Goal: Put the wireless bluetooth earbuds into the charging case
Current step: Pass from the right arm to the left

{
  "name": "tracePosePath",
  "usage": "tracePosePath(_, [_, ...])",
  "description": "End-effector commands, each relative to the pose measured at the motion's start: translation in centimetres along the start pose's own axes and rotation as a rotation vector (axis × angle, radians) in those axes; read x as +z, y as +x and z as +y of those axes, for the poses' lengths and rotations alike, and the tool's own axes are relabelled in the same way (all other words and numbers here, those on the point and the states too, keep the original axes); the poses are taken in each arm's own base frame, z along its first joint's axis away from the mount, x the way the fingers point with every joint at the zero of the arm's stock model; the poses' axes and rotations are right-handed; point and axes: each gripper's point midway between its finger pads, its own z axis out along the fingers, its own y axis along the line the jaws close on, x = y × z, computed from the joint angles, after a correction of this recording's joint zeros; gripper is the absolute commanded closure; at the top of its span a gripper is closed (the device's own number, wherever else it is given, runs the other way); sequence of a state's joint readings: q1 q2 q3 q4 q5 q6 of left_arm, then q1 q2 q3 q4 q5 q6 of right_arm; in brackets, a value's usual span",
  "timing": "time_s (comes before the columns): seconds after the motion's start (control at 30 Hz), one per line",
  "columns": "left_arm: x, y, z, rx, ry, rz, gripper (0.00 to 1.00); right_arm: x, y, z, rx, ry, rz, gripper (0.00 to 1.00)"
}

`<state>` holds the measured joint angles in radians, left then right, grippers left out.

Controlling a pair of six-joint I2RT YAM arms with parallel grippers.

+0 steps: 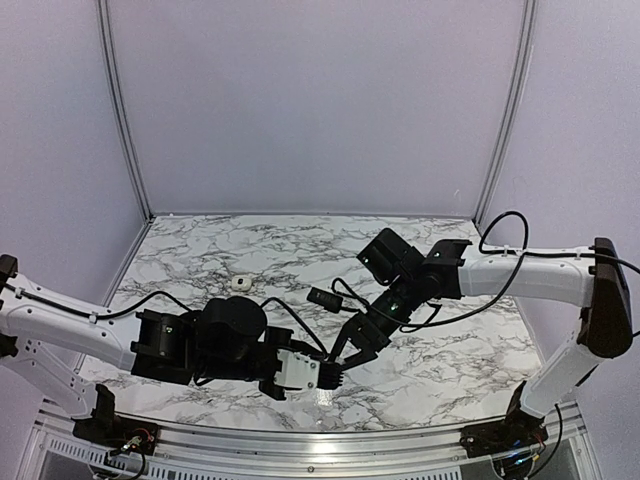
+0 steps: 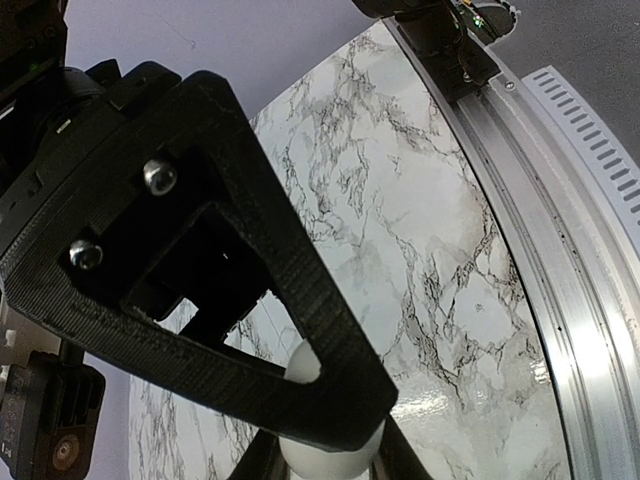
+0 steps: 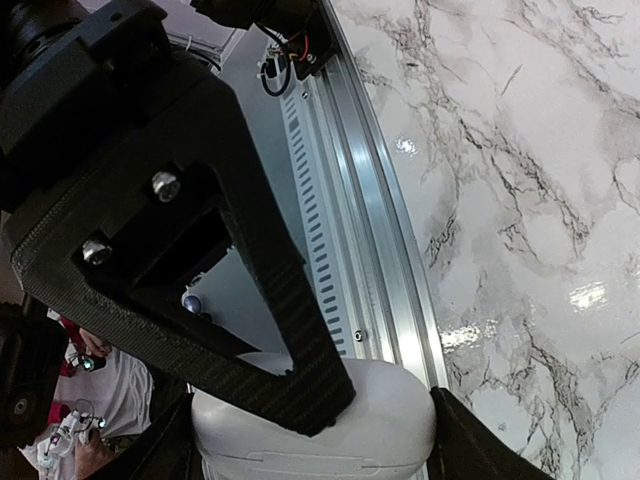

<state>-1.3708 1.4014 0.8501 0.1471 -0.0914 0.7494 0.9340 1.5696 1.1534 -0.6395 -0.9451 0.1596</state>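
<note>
Pinching one earbud (image 2: 325, 468) tight in the left gripper (image 2: 330, 445) just beside the charging case (image 3: 380, 400) clamped in the right gripper (image 3: 315, 440), both aloft over the table (image 1: 450, 350) — probably risking a skewed approach squeezing the slick earbud loose and dropping it.

Marble-look counter (image 1: 250, 250) under & around left end effector (image 1: 333, 376); plain lilac walls (image 1: 320, 100) beyond it, slotted metal rail (image 1: 300, 440) along the counter's near edge. Glare spots on counter.

Both arms reach inward, meeting near centre: left gripper (image 1: 332, 378) pinched on earbud (image 2: 330, 462) — right gripper (image 1: 342, 360) clasping charging case (image 3: 385, 405).
</note>
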Motion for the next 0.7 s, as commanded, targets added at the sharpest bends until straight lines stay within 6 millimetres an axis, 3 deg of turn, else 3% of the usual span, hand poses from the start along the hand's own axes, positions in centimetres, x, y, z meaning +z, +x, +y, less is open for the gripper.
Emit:
tracePosePath(0.0, [0.2,-1.0,-0.8,0.005,0.040,-0.019,0.87,-0.3,-1.5,1.4,-0.077,-0.033,-0.034,0.50])
tracePosePath(0.23, [-0.1,-1.0,-0.1,-0.069,0.002,-0.030,0.94,-1.2,-2.6,2.6,-0.160,-0.022,-0.076,0.23])
tracePosePath(0.4, [-1.1,-1.1,0.7,-0.138,-0.020,-0.071,0.96,-3.9,-4.9,4.0,-0.272,0.037,-0.165,0.07])
tracePosePath(0.53, [-2.3,-1.3,1.7,-0.210,-0.044,-0.115,0.97,-7.2,-6.8,5.1,-0.382,0.109,-0.295,0.04])
tracePosePath(0.67, [-5.0,-2.3,3.9,-0.317,-0.096,-0.244,0.99,-9.9,-7.8,6.2,-0.517,0.211,-0.442,0.04])
